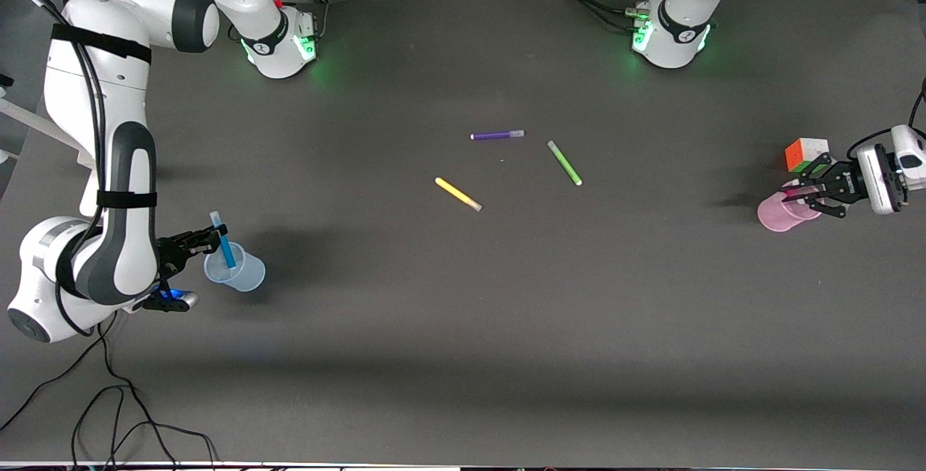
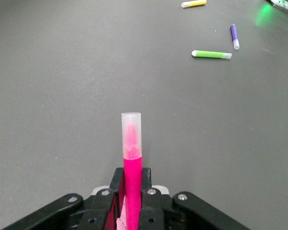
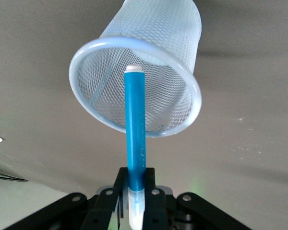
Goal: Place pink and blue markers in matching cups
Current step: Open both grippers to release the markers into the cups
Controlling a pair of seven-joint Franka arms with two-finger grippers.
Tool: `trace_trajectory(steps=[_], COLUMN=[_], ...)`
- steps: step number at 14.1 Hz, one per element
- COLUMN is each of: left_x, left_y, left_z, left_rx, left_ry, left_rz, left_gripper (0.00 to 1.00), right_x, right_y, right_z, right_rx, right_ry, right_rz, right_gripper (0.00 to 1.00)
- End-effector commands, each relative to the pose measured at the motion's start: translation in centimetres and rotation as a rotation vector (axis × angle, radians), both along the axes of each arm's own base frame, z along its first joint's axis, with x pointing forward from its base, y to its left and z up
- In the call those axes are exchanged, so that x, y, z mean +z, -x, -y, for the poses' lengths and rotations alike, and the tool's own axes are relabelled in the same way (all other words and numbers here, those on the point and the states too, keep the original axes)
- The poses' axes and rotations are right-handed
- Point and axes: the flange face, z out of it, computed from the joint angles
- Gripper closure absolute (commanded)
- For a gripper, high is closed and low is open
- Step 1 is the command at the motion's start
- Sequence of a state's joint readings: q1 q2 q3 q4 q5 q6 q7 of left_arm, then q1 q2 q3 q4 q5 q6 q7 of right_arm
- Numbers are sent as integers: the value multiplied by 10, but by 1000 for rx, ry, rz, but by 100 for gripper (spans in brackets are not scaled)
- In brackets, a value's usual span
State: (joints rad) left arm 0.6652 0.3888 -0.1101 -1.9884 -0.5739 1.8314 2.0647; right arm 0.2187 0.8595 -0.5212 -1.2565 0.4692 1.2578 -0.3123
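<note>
At right arm's end: right gripper (image 1: 214,236) pinching the blue marker (image 1: 223,240), held over the pale blue cup (image 1: 242,273); lower tip seems to dip inside the rim, hard to be sure from the front view.
Right wrist check: blue marker (image 3: 134,132) clamped between the fingers, pointing into the blue cup's (image 3: 110,52) mouth.
At left arm's end: left gripper (image 1: 803,194) pinching the pink marker (image 1: 798,194), over the pale pink cup (image 1: 778,215), which sits just beside the puzzle cube (image 1: 805,153).
Left wrist check: pink marker (image 2: 132,158) gripped tight; cup not visible in that view.
Done: both markers picked, each brought to its matching cup.
Left: release both; neither marker rests free in a cup yet.
Untouched: purple pen (image 1: 497,135), green pen (image 1: 564,163), yellow pen (image 1: 458,194) lie mid-table.
</note>
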Motion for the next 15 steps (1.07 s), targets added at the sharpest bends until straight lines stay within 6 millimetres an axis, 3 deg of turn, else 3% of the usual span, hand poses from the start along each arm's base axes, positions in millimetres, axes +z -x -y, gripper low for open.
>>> trace_trajectory(steps=[1, 2, 3, 4, 5, 7, 8, 11, 15], left_x=[6, 9, 10, 10, 11, 15, 27, 98, 202], left_y=[-4, -6, -6, -6, -6, -9, -13, -34, -38], left_z=[-4, -4, -5, -5, -6, -7, -7, 0, 59], left_rx=[-3, -4, -3, -3, -2, 3, 23, 101, 251], left_ry=[28, 26, 25, 25, 26, 21, 17, -100, -339], left_rz=[16, 19, 21, 21, 21, 22, 3, -149, -292], left_gripper=[55, 50, 45, 15, 3, 2, 2, 1, 1], right_x=[-3, -2, 0, 0, 5, 16, 30, 80, 166], right_y=[-6, -6, -7, -7, -8, -9, -10, -11, -10], right_z=[0, 0, 0, 0, -1, -5, -7, -7, -30], right_rx=[1, -2, -4, -5, -3, 8, 12, -28, -38], right_ry=[-15, -11, -8, -8, -7, -6, -5, 37, 193], right_rz=[-2, 0, 2, 3, 10, 24, 43, 100, 237], right_gripper=[49, 18, 7, 0, 0, 0, 0, 0, 0])
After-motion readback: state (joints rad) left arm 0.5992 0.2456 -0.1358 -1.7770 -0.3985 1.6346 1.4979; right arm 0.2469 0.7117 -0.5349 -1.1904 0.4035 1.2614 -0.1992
